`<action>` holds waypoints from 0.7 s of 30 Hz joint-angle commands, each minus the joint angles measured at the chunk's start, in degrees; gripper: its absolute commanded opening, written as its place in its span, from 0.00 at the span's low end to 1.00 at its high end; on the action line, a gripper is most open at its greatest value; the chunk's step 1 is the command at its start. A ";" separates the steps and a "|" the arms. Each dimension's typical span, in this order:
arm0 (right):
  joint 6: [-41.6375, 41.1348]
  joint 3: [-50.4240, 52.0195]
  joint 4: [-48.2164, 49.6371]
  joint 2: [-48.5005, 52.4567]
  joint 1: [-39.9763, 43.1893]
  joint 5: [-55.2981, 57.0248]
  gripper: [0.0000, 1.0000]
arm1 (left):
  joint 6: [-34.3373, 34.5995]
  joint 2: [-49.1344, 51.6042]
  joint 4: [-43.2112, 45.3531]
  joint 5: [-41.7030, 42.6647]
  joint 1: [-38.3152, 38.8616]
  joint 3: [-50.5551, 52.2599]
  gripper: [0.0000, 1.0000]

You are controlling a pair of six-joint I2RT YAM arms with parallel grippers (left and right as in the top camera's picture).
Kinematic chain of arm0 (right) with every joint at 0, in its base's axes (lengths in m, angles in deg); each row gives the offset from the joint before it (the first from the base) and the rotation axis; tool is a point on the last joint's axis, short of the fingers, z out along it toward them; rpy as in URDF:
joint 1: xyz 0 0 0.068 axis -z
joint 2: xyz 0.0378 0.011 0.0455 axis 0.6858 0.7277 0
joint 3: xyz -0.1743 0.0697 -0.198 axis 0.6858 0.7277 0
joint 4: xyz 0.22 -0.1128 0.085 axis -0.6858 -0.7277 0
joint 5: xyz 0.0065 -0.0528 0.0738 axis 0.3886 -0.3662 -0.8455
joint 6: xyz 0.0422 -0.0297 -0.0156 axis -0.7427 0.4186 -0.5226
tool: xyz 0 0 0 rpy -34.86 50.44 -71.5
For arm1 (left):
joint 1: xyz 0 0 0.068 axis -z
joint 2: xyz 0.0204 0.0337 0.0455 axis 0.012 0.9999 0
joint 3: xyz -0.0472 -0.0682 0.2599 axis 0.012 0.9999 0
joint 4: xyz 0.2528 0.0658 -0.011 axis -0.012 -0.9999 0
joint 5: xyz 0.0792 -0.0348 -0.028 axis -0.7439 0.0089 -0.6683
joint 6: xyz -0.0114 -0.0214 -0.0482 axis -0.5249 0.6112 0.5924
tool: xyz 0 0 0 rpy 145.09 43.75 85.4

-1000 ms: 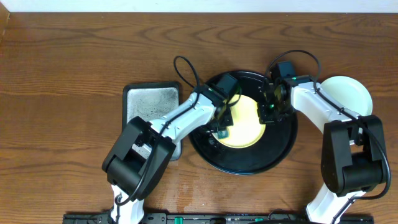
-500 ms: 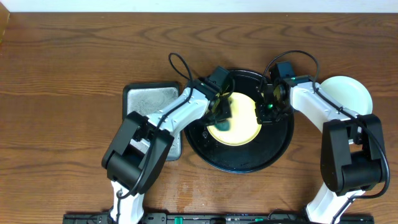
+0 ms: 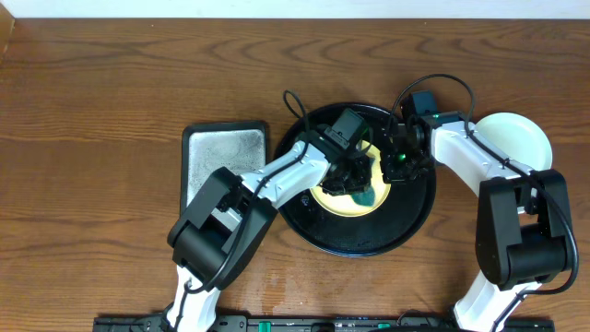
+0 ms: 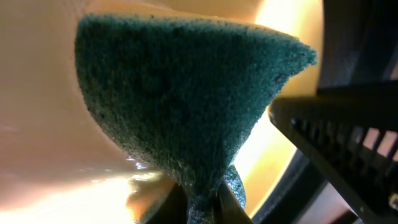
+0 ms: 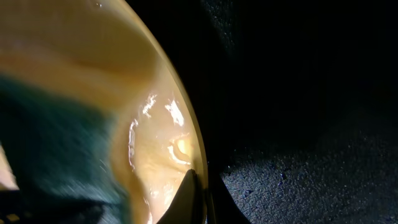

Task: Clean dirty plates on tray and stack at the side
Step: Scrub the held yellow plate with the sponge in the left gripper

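The pale yellow plate (image 3: pixel 334 201) lies on the round black tray (image 3: pixel 406 226), mostly hidden under both arms. My left gripper (image 3: pixel 358 181) is shut on a dark green sponge (image 3: pixel 366 195) and presses it onto the plate's right half; in the left wrist view the sponge (image 4: pixel 186 99) fills the frame against the plate (image 4: pixel 37 124). My right gripper (image 3: pixel 398 166) is shut on the plate's right rim; the right wrist view shows its fingers (image 5: pixel 198 199) pinching the rim of the plate (image 5: pixel 93 81) above the tray (image 5: pixel 298 93). A pale mint-white plate (image 3: pixel 518 140) sits at the right, off the tray.
A rectangular dark tray with a grey pad (image 3: pixel 219 157) lies left of the round tray, partly under my left arm. The wooden table (image 3: pixel 92 111) extends to the left and back.
My left gripper has swept the sponge across the yellow plate from its left side to its right side. My right gripper has stayed on the plate's rim.
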 commanded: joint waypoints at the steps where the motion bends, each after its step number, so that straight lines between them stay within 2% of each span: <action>1: 0.96 0.81 -0.42 1.25 0.09 3.45 0.01 | -0.17 1.88 -0.48 5.09 1.33 0.98 0.08; 5: 0.96 0.83 -0.59 1.25 0.09 3.45 0.01 | -0.33 1.88 -4.20 0.57 -0.31 1.03 0.08; 14: 0.98 0.81 -0.70 1.25 0.09 3.48 0.01 | -2.29 1.77 -21.03 -22.71 -8.35 -0.07 0.08; 18: 0.98 0.83 -0.57 1.25 0.09 3.48 0.01 | -5.14 0.68 -23.43 -27.54 -9.18 -2.29 0.08; 21: 0.98 0.81 -0.63 1.25 0.09 3.48 0.01 | -6.62 -1.07 -23.65 -28.00 -8.81 -3.37 0.08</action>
